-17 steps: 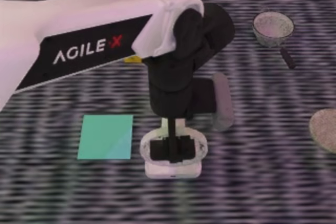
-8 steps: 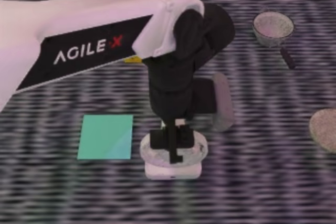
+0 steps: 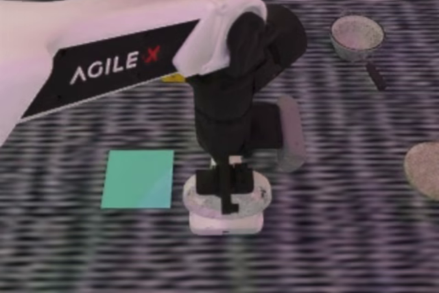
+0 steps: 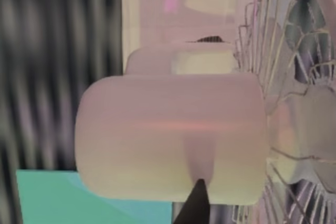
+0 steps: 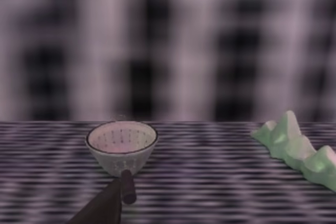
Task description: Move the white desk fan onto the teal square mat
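Note:
The white desk fan (image 3: 226,219) stands on its rounded base at the table's front middle, its speckled grille facing up. My left gripper (image 3: 225,189) reaches down from above and is shut on the fan's rear motor housing (image 4: 168,135), which fills the left wrist view; one dark fingertip (image 4: 197,203) touches it. The teal square mat (image 3: 137,178) lies flat just left of the fan, a small gap apart, and its corner also shows in the left wrist view as the mat (image 4: 68,198). My right arm is out of the top view; only a dark edge of the right gripper (image 5: 102,211) shows.
A speckled bowl with a dark handle (image 3: 357,36) sits at the back right. A round speckled thing (image 3: 422,168) lies at the right edge. A pale oblong shape (image 3: 291,132) stands beside my left arm. A green-white lumpy object (image 5: 299,148) shows in the right wrist view.
My left gripper's fingers have drawn together on the fan since a second ago. In the last half second nothing has visibly moved; the fan's base stays where it was.

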You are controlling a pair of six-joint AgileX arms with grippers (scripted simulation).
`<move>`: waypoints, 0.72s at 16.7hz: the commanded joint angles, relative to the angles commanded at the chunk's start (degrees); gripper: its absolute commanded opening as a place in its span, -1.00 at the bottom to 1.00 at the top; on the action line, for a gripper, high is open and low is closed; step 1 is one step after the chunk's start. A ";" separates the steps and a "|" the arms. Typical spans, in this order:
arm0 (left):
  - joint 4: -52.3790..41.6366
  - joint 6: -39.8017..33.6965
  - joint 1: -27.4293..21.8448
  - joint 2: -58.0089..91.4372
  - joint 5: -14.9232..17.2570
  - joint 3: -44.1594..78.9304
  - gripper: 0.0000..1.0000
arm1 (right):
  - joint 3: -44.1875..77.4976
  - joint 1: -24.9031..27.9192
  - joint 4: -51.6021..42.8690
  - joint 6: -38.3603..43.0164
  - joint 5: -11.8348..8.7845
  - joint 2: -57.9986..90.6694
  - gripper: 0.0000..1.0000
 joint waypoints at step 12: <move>-11.08 -0.04 1.09 -0.74 -0.01 10.43 -1.00 | 0.00 0.00 0.00 0.00 0.00 0.00 1.00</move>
